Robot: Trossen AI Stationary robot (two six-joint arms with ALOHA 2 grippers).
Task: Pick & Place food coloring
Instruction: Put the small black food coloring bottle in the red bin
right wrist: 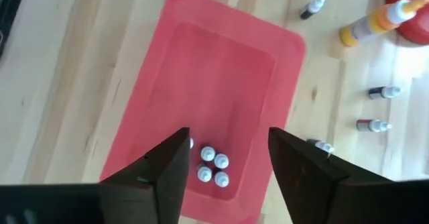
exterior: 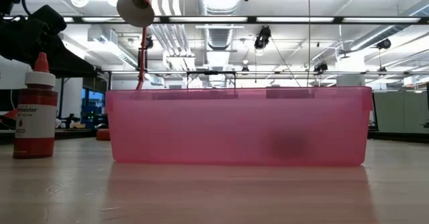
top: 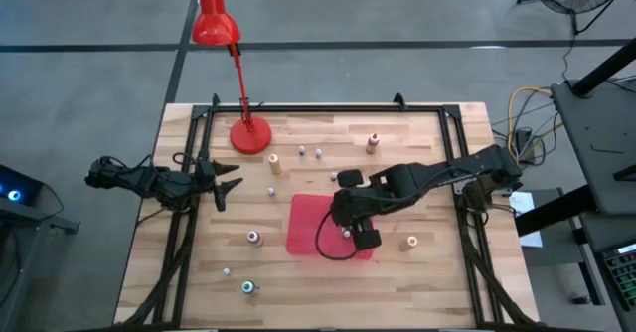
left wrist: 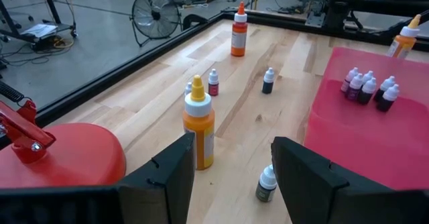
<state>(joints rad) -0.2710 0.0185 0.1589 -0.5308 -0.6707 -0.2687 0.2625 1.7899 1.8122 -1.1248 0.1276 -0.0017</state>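
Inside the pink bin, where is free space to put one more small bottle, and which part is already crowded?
Most of the pink bin floor is bare: the whole stretch from its middle to the end far from the small bottles. Those white-capped bottles cluster in one corner, directly under the right tool, whose fingers stand apart with nothing between them. That corner is crowded.

Industrial lab, exposed ceiling ducts [exterior: 221, 33], floor fan [left wrist: 155, 15], concrete floor
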